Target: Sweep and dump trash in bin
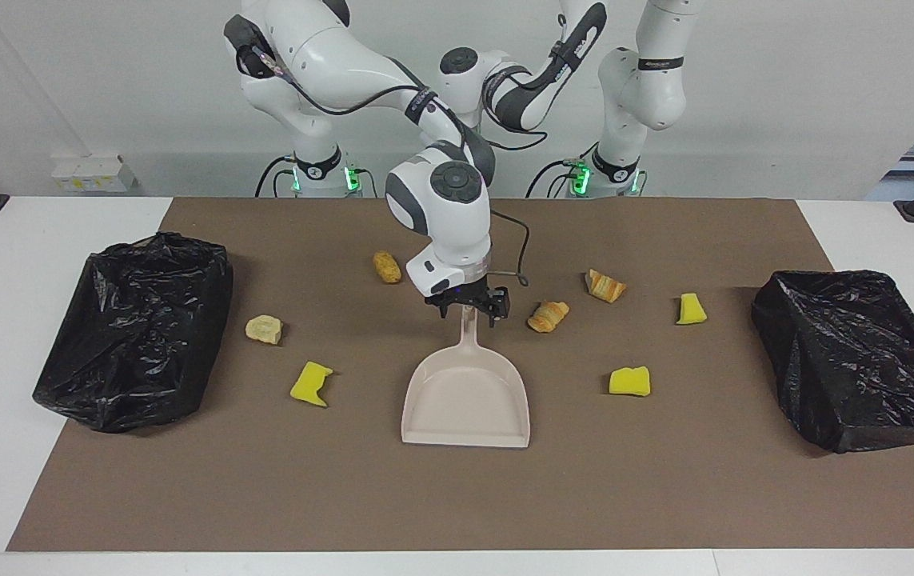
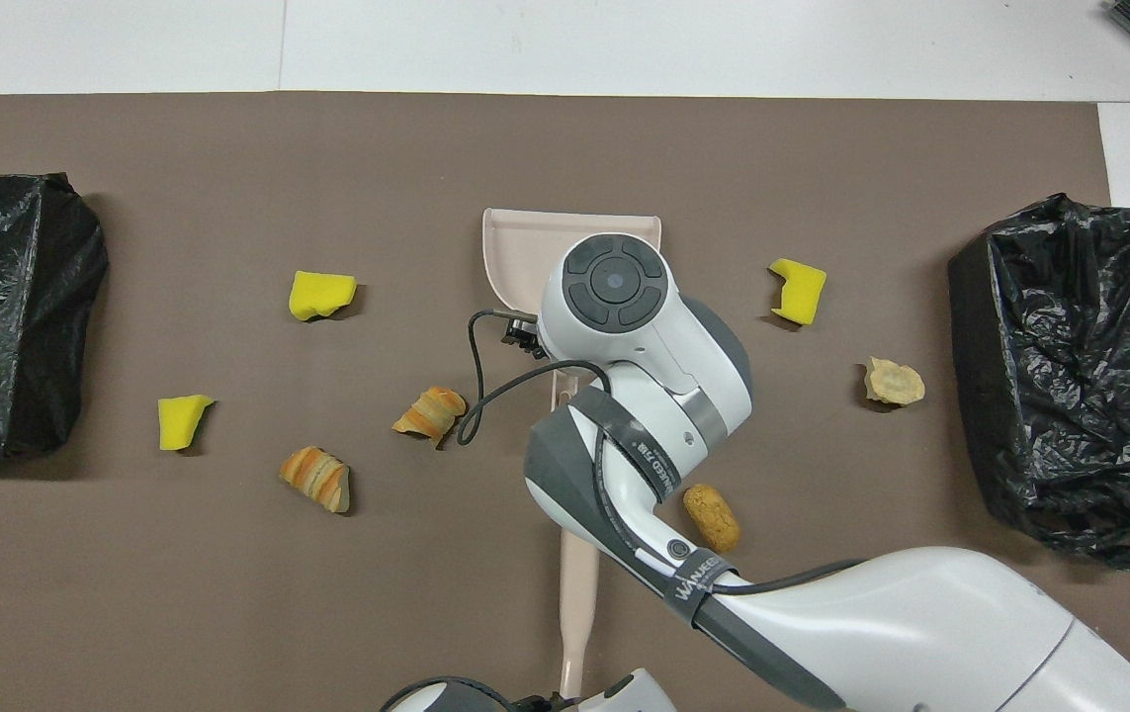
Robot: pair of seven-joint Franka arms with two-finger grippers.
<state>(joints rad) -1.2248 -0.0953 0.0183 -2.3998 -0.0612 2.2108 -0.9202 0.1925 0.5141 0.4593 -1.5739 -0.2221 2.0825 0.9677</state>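
Several scraps of trash lie on the brown mat: yellow sponge chunks [image 1: 311, 384] [image 1: 630, 382] [image 1: 691, 310] and bread-like lumps [image 1: 386, 266] [image 1: 264, 329] [image 1: 548, 316] [image 1: 605, 286]. The beige dustpan [image 1: 466, 396] lies flat mid-mat, its handle pointing toward the robots. My right gripper [image 1: 468, 309] is above the handle near the pan, open, a finger on each side. The brush handle [image 2: 576, 593] runs out from under the right arm to my left gripper [image 2: 565, 700], which is closing on it. The bristles are hidden.
A bin lined with a black bag [image 1: 137, 328] stands at the right arm's end of the mat, and another [image 1: 856, 360] at the left arm's end. The right arm [image 2: 624, 396] covers most of the dustpan in the overhead view.
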